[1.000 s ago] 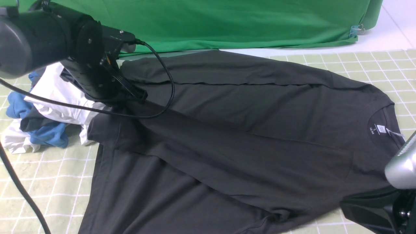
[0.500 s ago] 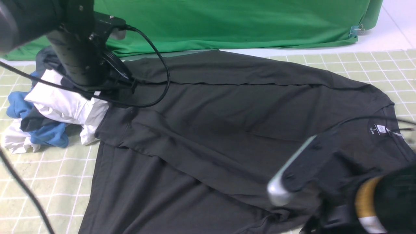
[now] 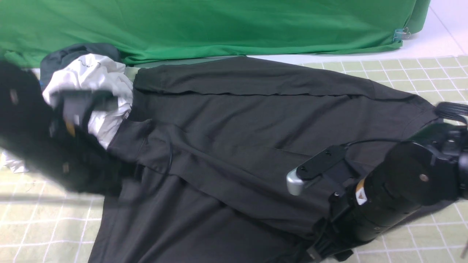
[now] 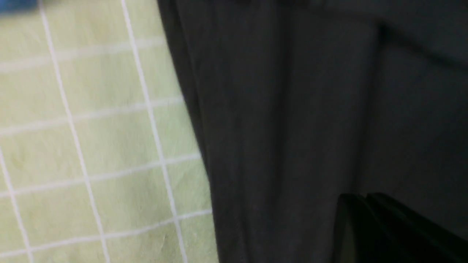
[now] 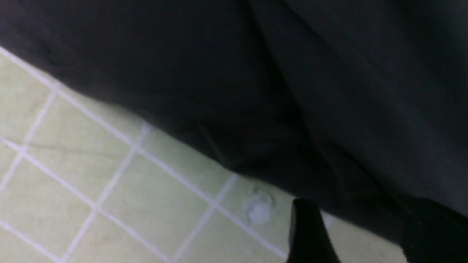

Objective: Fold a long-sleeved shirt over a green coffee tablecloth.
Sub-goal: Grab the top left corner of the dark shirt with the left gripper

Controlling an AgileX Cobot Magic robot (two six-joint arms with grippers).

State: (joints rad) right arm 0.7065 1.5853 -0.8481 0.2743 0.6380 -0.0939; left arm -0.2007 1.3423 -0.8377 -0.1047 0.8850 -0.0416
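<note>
Far side: a plain bright green fabric [image 3: 234, 25] hangs across nearly the full width, its lower hem wrinkled where it meets the work surface. Far right: a small metal clip [image 3: 400, 34] pinches the fabric's lower corner. Beside that corner, a bare white surface [image 3: 444, 36] runs to the right edge. Far left: a crumpled white garment [image 3: 98, 73], a dark grey one [image 3: 73, 53] just behind it. Lighting even and diffuse; shadows soft.

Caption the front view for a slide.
The left arm and right arm flank the dark shirt spread on the gridded tablecloth, a clothes pile beside it.
</note>
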